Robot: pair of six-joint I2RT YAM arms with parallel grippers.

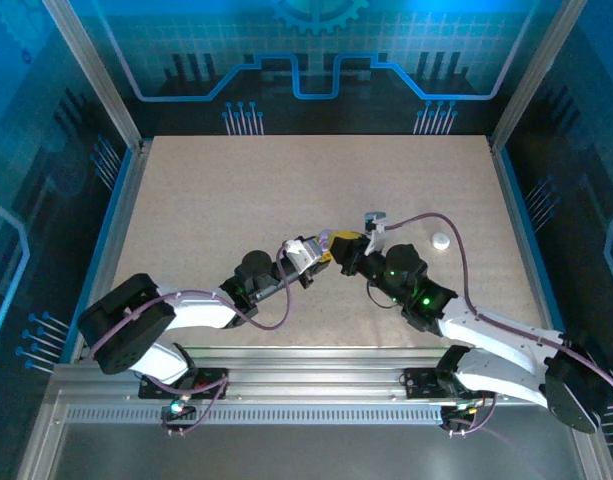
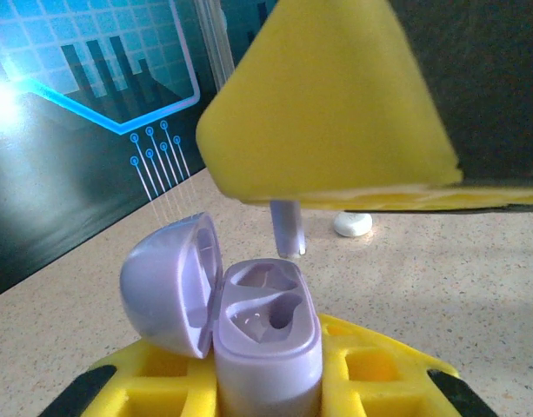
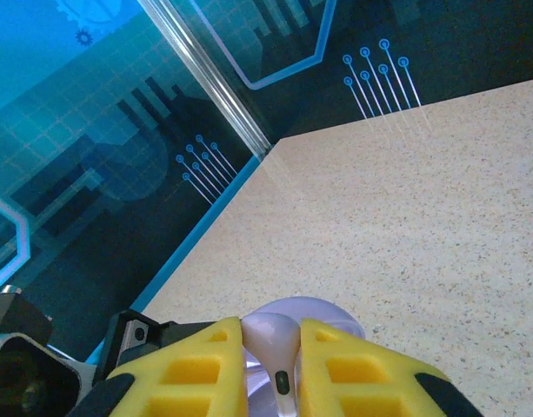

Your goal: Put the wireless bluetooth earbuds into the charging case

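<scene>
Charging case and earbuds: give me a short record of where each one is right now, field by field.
charging case: lid open, both sockets empty, clamped in the left fingers
held earbud: pinched in the right fingers, stem down, over the open case
second earbud: not in view
inserted: none yet

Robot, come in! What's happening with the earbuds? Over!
Left pincer shut on open charging case. Right pincer shut on earbud, stem down, near case. Second earbud not in view. Nothing blocking.
</scene>
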